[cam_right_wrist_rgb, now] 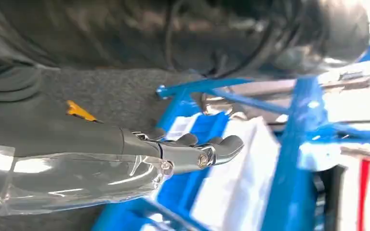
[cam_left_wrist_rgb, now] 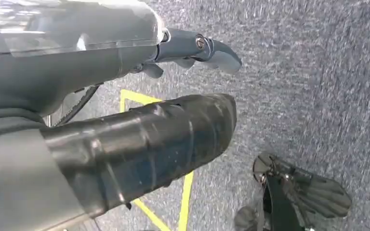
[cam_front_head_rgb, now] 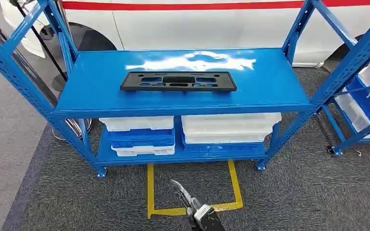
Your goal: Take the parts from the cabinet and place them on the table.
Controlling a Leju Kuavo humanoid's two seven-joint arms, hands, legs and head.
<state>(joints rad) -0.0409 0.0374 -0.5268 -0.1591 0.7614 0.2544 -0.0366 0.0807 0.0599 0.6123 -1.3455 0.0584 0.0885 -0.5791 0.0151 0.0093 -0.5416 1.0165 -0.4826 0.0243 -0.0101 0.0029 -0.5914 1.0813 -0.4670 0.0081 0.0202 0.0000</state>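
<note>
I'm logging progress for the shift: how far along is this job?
Done: nothing visible yet. The black part lies flat on the blue rack's top shelf, untouched. In hand: nothing, as the left hand and right hand are both empty. Left: grasping the part and carrying it to the table.

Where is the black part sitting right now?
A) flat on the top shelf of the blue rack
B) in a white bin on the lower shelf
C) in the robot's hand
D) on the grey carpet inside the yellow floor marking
A: the head view shows the black part lying flat on the top shelf of the blue rack, above the white bins.
</note>
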